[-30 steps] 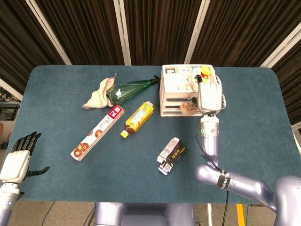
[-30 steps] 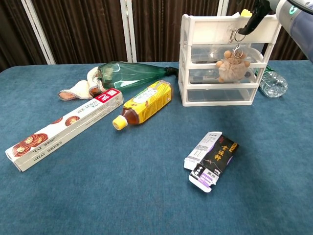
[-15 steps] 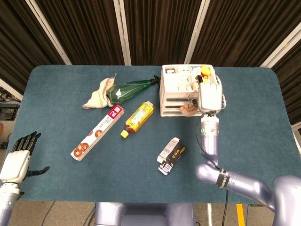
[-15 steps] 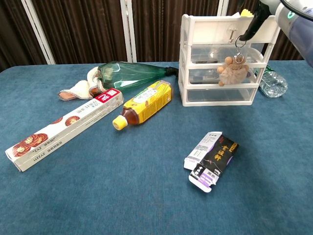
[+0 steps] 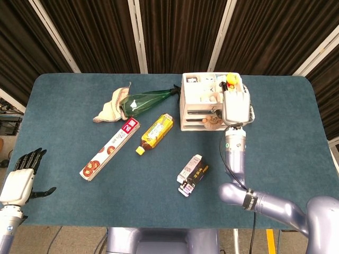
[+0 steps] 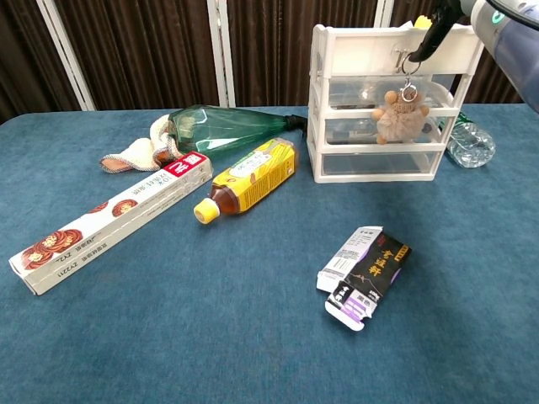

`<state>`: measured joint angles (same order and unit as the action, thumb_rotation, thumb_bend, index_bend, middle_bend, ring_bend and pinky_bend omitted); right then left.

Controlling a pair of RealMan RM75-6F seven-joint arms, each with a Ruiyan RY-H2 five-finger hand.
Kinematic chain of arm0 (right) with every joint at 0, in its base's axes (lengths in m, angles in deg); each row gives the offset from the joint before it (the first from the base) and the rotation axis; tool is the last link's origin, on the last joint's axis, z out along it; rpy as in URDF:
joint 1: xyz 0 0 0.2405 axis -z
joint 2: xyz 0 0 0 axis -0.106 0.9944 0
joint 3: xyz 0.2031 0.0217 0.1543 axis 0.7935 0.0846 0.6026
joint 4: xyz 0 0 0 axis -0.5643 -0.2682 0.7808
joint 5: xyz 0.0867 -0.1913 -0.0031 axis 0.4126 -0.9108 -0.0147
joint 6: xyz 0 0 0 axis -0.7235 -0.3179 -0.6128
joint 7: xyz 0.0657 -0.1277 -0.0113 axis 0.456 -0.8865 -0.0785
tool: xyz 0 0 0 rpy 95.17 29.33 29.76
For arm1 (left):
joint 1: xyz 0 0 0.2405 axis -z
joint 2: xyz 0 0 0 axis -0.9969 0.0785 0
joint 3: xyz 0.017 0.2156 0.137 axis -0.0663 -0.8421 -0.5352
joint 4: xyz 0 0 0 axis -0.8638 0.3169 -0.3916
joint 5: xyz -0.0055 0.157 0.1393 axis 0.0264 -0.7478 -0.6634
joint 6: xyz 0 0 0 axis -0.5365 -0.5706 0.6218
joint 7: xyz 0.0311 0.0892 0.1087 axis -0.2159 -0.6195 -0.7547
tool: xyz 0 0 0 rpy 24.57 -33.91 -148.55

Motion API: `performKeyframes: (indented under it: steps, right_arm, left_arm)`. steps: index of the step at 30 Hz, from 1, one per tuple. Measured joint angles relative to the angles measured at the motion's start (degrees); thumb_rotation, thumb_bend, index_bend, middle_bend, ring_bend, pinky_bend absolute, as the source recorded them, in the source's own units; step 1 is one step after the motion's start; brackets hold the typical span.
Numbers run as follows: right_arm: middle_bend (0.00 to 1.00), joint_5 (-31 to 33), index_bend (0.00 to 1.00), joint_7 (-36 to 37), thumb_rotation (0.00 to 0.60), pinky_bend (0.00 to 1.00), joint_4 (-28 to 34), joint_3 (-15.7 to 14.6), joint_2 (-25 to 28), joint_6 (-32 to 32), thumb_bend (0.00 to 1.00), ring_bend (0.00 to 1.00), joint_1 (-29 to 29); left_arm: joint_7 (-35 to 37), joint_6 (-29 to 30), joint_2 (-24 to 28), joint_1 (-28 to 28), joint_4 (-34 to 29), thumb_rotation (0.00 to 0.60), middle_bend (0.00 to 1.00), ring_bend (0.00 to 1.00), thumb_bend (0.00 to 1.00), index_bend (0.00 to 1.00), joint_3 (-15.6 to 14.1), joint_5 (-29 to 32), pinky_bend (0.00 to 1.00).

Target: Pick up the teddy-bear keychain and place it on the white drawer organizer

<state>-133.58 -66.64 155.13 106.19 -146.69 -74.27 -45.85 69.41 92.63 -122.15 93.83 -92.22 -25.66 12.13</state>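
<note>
Bear keychain (image 6: pixel 402 113) hardly moved, right hand (image 5: pixel 236 108) pinching ring, hangs vs organizer (image 6: pixel 362 50)

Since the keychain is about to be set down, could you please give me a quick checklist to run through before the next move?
1. Right hand holds the keychain ring: ok; dark fingers pinch it.
2. Teddy-bear keychain above the organizer top: not ok; it dangles in front of the drawers.
3. White drawer organizer upright: ok.
4. Free spot on the organizer top: cannot tell; small items already lie there.
5. Left hand out of the way: ok; open off the table's near left corner.
</note>
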Motion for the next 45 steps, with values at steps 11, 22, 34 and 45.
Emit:
performKeyframes:
  steps: [11,22,34,45]
  right_arm:
    - [1.00,0.05,0.31,-1.09,0.600,0.86,0.88,0.17,0.07,-0.18,0.00,1.00,-0.62]
    - [1.00,0.03,0.32,-1.01,0.600,0.86,0.66,-0.08,-0.01,-0.43,0.02,1.00,-0.54]
    - [0.94,-7.38,0.78,4.43,0.600,0.78,9.00,-3.48,6.32,-4.85,0.19,0.94,6.13]
    - [0.67,-20.42,0.59,17.95,0.600,0.47,16.81,-12.69,15.51,-10.15,0.18,0.61,18.44]
  left_arm:
    - [0.22,0.04,0.04,0.00,0.02,0.600,0.00,0.00,0.10,0.02,-0.03,-0.12,0.00]
    - [0.40,0.00,0.15,0.01,0.02,0.600,0.00,0.00,0.11,0.02,0.02,0.08,0.00]
    - [0.98,0.88,0.34,-0.40,0.05,0.600,0.00,0.00,0.11,0.02,-0.29,-1.17,0.00]
    - [0.19,2.71,-0.16,-1.02,0.20,0.600,0.00,0.00,0.12,0.04,-1.10,-4.17,0.00]
